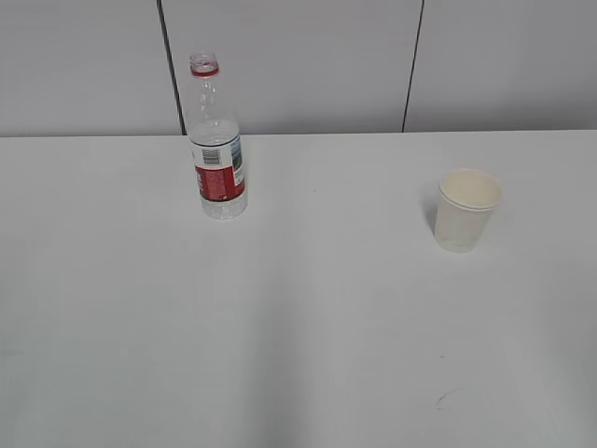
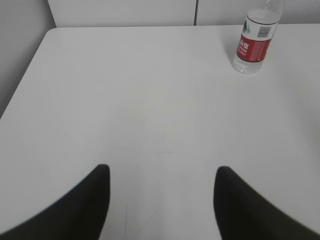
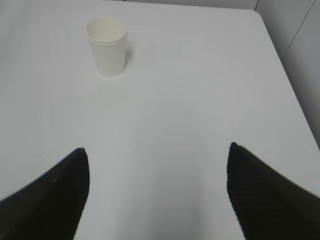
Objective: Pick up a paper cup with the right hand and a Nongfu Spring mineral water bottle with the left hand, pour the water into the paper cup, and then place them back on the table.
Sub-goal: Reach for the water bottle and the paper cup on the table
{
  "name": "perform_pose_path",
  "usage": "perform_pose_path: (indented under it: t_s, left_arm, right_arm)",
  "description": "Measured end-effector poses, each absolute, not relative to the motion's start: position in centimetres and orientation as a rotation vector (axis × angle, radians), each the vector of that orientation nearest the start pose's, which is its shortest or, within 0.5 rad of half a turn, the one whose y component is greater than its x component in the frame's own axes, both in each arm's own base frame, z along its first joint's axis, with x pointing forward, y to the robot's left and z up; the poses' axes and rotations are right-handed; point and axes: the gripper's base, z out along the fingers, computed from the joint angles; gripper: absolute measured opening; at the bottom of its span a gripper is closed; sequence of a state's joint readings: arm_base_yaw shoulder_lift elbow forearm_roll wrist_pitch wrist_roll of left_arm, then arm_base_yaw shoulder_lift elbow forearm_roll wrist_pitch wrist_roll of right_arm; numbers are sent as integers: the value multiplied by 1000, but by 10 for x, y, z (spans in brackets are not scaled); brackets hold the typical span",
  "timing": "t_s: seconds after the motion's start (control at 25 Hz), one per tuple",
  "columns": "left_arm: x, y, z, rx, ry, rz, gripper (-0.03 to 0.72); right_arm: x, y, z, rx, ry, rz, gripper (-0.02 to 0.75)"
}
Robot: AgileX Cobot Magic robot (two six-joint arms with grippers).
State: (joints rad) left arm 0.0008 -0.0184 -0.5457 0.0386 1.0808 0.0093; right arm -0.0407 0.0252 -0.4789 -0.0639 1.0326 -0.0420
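Note:
The capless Nongfu Spring bottle (image 1: 217, 149) stands upright at the back left of the white table (image 1: 298, 317), partly filled with water. It also shows in the left wrist view (image 2: 255, 40) at the top right. The paper cup (image 1: 465, 209) stands upright at the right; in the right wrist view the cup (image 3: 107, 46) is at the upper left. My left gripper (image 2: 161, 172) is open and empty, far short of the bottle. My right gripper (image 3: 157, 152) is open and empty, well short of the cup. Neither arm shows in the exterior view.
A small dark scuff mark (image 1: 444, 399) lies on the table near the front right. A grey panelled wall (image 1: 298, 65) stands behind the table's far edge. The table's left edge (image 2: 22, 80) and right edge (image 3: 287, 75) show in the wrist views.

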Motion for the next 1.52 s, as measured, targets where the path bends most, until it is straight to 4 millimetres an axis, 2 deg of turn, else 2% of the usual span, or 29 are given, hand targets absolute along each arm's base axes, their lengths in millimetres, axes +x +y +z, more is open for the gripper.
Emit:
perform_pose_path:
  t_s: [0.24,0.44,0.68,0.88,1.24,1.52]
  left_arm:
    - [-14,3,288,5,2000,52,404]
    - [-14,3,288,5,2000,52,404]
    - [-14,3,288,5,2000,52,404]
    - [-14,3,288,5,2000,52,404]
    - [-14,3,288,5,2000,52,404]
    - [-14,3,288,5,2000,52,403]
  right_arm:
    - [42,-8,299,-28,1942,-176,623]
    - [79,-9,320,-81,1737,-216,574]
    - [110,-7,326,-89,1664,-178,553]
    - [135,-5,310,-107,1622,-155,553]
    - [162,-3,247,-57,1680,-50,553]
    - [178,0,224,-48,1755,16,565]
